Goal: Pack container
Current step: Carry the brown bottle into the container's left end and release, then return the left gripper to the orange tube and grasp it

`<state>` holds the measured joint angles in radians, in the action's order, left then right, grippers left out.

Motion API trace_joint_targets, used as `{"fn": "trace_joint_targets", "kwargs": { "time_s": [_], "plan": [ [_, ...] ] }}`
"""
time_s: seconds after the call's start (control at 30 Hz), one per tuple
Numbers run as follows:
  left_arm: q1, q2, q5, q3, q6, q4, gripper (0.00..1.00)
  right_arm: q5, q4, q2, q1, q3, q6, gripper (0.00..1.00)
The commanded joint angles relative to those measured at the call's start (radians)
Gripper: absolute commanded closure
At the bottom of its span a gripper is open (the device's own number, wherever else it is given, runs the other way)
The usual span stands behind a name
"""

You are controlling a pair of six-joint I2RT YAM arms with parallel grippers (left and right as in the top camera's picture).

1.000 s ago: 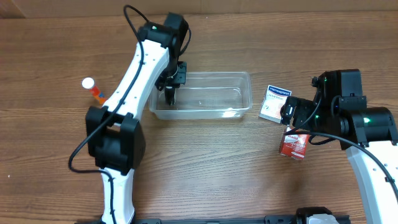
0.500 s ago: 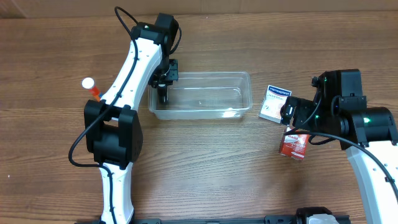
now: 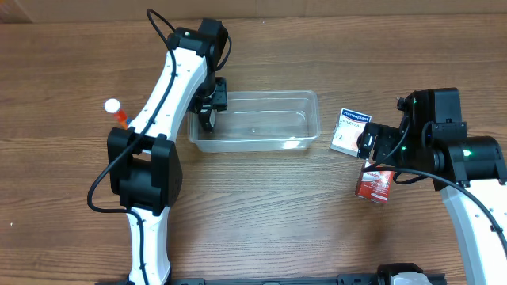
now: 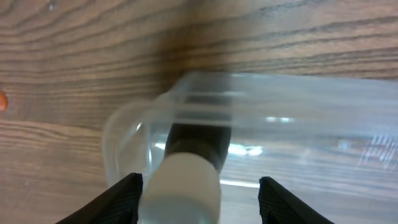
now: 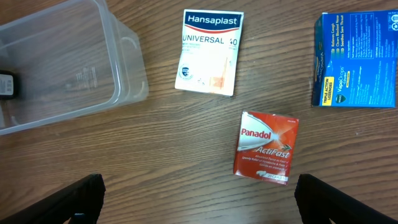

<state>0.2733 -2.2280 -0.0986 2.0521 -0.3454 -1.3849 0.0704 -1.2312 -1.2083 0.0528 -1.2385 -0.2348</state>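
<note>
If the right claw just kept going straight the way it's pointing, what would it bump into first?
Most likely the red Panadol box lying on the table just ahead of the right gripper, though depth is hard to judge.

— Where does the container [image 3: 261, 127] sit?
— Mid-counter [image 3: 277, 222]. The Hansaplast packet [image 3: 350, 131] lies just right of it, and the Panadol box [image 3: 374, 186] lies in front of that packet.
— And to the left?
— A small bottle [image 3: 119, 113], well apart.

Desk: Report surroundings.

Operator: I see a brown wood-grain counter [image 3: 317, 229] filling every view, evenly lit, shadows soft. A paler tan strip [image 3: 356, 5] runs along its far edge overhead; I cannot tell what it is.
</note>
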Motion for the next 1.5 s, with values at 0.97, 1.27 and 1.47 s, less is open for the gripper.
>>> {"fn": "trace_joint_targets", "kwargs": {
  "time_s": [0.97, 1.27, 1.47],
  "plan": [
    [-0.488, 0.069, -0.004, 0.101, 0.021, -0.151, 0.06, -0.008, 0.002, 0.0, -0.004, -0.032, 0.002, 0.0],
    [-0.488, -0.057, 0.022, 0.101, 0.028, -0.132, 0.21, -0.008, 0.002, 0.0, -0.004, -0.032, 0.002, 0.0],
    [-0.489, -0.055, 0.021, 0.101, 0.028, -0.109, 0.51, -0.009, 0.002, 0.0, -0.004, -0.031, 0.002, 0.0]
  ]
}}
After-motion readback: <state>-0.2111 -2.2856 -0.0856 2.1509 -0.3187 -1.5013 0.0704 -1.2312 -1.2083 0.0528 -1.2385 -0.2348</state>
